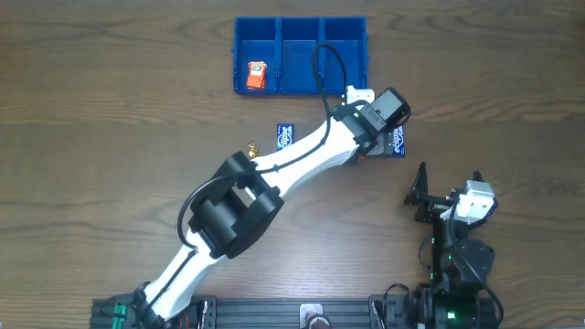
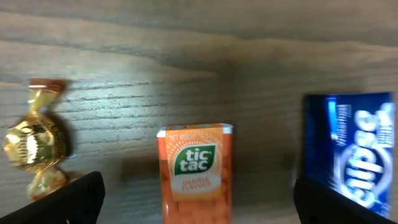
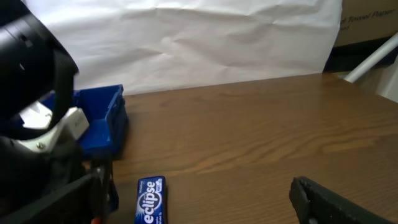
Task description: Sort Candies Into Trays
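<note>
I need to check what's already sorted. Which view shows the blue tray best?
The top view: the blue tray shows all three compartments, with an orange candy box in the left one. The right wrist view catches one corner beside the left arm. The left wrist view faces loose candies on the table.

Logo label on orange box [image 2: 197,174]; white lettering on blue pack [image 2: 357,152].

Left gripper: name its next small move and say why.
Probably lower straight down and close on the orange mint box. It sits centred between the open fingers of the left gripper, apart from the gold candy on one side and the blue gum pack on the other, so a straight descent looks clear.
</note>
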Tool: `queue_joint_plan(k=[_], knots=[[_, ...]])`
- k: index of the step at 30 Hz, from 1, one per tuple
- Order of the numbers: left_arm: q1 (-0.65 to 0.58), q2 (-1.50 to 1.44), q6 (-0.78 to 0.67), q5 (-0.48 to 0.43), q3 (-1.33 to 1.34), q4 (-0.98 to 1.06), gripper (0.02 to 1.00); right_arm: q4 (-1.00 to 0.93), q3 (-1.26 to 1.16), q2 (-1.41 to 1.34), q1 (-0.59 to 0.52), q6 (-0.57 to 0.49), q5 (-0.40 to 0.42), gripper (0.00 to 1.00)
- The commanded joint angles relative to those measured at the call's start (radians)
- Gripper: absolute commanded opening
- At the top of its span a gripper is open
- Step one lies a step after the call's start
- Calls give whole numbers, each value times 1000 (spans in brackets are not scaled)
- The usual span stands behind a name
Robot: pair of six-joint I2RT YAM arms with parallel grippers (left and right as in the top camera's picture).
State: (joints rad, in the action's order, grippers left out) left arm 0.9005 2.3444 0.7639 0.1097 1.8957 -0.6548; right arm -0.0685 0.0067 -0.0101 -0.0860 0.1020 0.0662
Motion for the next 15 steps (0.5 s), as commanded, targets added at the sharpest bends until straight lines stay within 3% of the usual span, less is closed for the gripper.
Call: queue_joint_plan(k=[1, 11, 15], knots=[[-4, 24, 22, 3, 18, 1, 972, -8, 1, 8, -3, 1, -1, 1000], [-3, 71, 21, 3, 18, 0, 899, -8, 1, 8, -3, 1, -2, 1000], [-3, 71, 0, 5, 18, 0, 755, -8, 1, 8, -3, 1, -1, 1000]])
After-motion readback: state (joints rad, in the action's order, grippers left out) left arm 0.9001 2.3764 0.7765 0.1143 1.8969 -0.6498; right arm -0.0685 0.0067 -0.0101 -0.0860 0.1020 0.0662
